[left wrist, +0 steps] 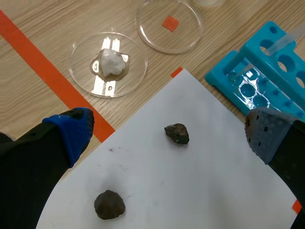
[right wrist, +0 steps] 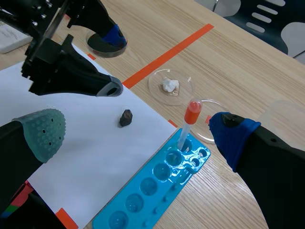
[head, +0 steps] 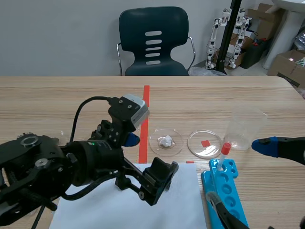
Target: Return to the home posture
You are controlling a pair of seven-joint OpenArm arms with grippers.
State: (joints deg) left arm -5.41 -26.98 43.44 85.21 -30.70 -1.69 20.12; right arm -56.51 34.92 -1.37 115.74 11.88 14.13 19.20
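White paper (left wrist: 200,191): 2 rocks (left wrist: 177,133) (left wrist: 109,204) in left wrist view, 1 in right; left end effector (left wrist: 167,129) and right end effector (right wrist: 138,132) spread.

Black left arm (head: 43,164) w/ black cable (head: 76,117), grey cam box (head: 133,106), blue/grey-green dotted pads (left wrist: 71,129).

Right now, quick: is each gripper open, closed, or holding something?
Left gripper: jaws open, holding nothing.
Right gripper: jaws open, holding nothing.

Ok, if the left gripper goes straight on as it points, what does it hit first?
Likely the white paper, at or close to the farther dark rock, which lies between the left gripper's open fingers; depth is unclear.
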